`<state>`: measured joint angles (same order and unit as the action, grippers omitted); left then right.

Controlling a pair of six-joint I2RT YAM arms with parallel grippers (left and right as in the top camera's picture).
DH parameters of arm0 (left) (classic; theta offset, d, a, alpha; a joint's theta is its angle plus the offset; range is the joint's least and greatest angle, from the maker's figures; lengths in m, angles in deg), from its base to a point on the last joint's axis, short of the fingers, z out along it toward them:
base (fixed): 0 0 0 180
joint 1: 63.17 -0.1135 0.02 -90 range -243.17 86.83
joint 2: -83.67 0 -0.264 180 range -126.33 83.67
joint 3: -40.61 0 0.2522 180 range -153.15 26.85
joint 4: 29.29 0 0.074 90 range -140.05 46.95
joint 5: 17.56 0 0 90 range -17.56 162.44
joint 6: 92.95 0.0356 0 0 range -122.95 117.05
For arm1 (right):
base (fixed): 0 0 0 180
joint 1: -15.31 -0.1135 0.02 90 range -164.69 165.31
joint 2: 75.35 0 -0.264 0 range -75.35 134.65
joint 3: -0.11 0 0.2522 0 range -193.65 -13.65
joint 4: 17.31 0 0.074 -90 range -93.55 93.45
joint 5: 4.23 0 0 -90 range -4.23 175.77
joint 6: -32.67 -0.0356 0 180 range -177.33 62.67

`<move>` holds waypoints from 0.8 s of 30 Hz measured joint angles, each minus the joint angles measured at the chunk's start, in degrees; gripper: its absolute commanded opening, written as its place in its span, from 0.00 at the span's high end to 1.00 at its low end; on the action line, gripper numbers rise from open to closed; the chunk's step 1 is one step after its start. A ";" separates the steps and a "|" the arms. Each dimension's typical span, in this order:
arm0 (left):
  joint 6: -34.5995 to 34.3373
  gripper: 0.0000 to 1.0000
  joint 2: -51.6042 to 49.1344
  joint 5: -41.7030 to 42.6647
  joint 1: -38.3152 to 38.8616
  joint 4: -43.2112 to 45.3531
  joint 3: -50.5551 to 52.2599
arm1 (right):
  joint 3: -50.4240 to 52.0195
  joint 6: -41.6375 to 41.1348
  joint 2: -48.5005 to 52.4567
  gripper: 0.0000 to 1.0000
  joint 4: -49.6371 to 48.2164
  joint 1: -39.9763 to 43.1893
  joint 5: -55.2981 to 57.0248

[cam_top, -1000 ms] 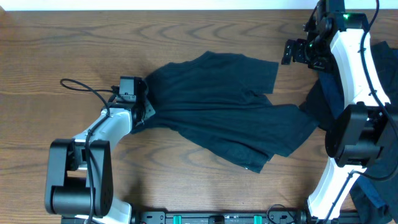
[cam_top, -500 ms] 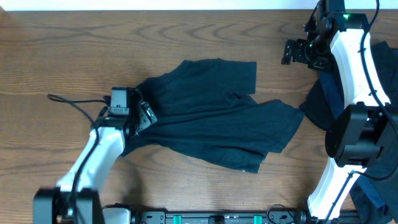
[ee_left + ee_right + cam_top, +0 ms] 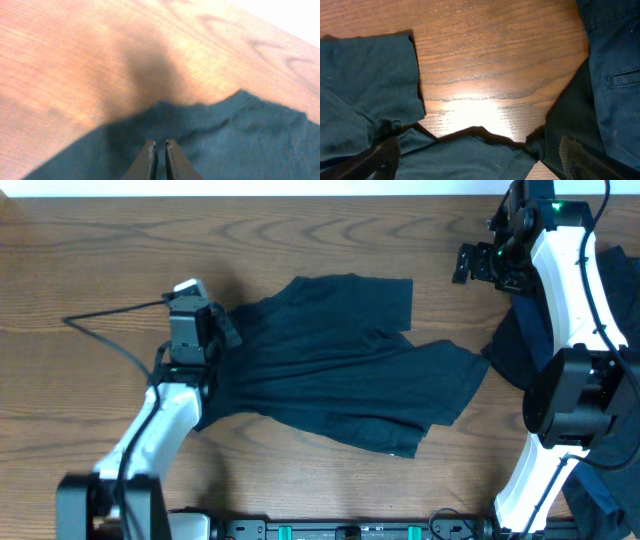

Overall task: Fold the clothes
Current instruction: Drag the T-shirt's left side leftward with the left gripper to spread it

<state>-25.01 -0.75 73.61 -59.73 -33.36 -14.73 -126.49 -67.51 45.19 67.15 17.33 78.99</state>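
A dark navy T-shirt lies crumpled and partly spread across the middle of the table. A small white label shows near its front hem. My left gripper is over the shirt's left edge. In the left wrist view its jaws are shut well above the cloth, with nothing seen between them. My right gripper hovers high at the back right, open and empty. In the right wrist view it is above bare wood beside the shirt.
More dark clothes are heaped at the right under my right arm. A bluer piece with a pocket lies at the right edge. The table's back edge is near. Bare wood lies left.
My left gripper dragged the shirt leftward, then rose and turned over the shirt's left edge while the shirt stayed still. The right arm has not moved.
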 measured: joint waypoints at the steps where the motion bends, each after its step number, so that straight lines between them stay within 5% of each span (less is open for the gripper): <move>1: 0.48 0.92 -1.97 0.61 -0.02 2.45 -0.02 | 0.00 0.02 0.00 0.01 0.00 0.00 0.00; 11: 4.48 0.92 -20.90 5.11 -0.02 14.25 -0.04 | 0.00 0.02 0.00 0.01 0.00 0.00 -0.02; 24: 5.88 0.93 -21.84 -1.49 -8.55 10.88 -2.14 | 0.00 0.02 0.00 0.01 0.00 0.00 -0.04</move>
<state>-19.13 -22.59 72.13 -68.28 -22.47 -16.87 -126.49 -67.49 45.19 67.15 17.33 78.94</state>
